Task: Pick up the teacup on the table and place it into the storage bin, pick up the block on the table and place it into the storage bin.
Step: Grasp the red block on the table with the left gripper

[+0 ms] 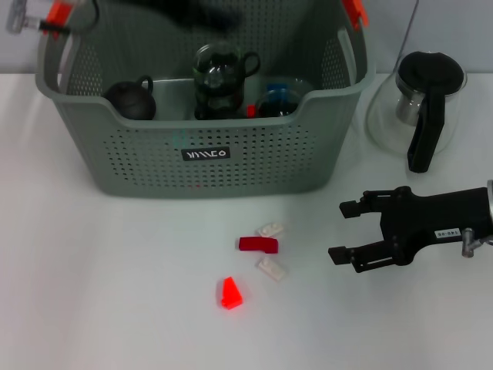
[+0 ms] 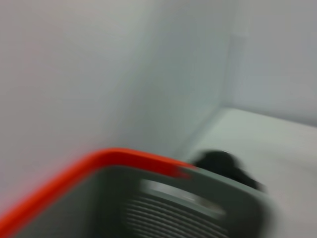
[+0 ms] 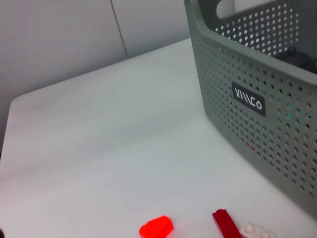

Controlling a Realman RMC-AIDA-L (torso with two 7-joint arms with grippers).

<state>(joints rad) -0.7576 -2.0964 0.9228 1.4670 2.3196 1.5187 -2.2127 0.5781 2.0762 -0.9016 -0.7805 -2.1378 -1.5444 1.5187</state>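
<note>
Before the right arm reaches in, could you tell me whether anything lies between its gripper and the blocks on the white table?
Nothing visible does. The open right gripper sits beside the small blocks, with bare white table between it and the nearest, a white plastic block. The dark red block and bright orange-red block lie farther off.

Glass teacup (image 1: 218,77) upright inside grey-green storage bin (image 1: 208,162); 4 blocks (image 1: 258,244) outside.

white stylised lettering on storage bin (image 1: 206,153) label, unreadable
</note>
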